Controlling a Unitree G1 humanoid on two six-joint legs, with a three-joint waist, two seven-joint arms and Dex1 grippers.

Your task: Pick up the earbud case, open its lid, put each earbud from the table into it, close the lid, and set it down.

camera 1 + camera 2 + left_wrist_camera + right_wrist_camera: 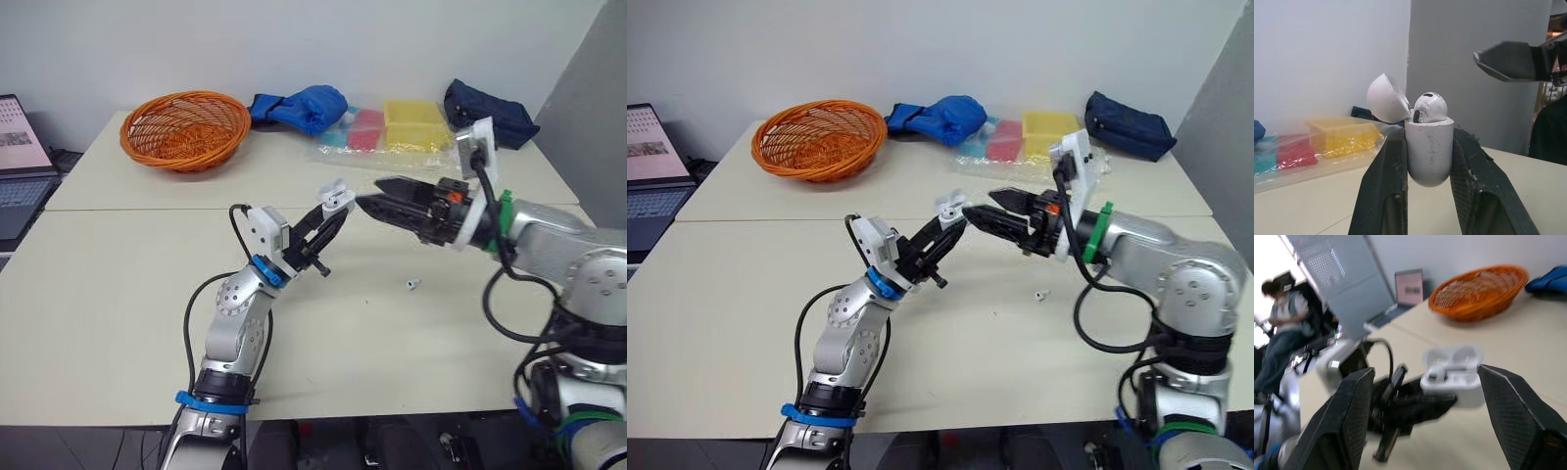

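- We hold the earbud case (1429,149) clenched in the left gripper (325,225), mid-frame above the table (118,294) — lid (1387,98) open, one earbud seated
- Right gripper (370,204), spread and empty, hovers beside it; next, we judge, it fetches the loose earbud (412,285), right of centre
- The case's long axis runs along the fingers, mouth upward

Soft, even room light falls from overhead on the pale tabletop (118,294), leaving only faint shadows. The plastic bag (411,157) glints slightly, and strong light behind the seated person (1286,328) washes out that corner.
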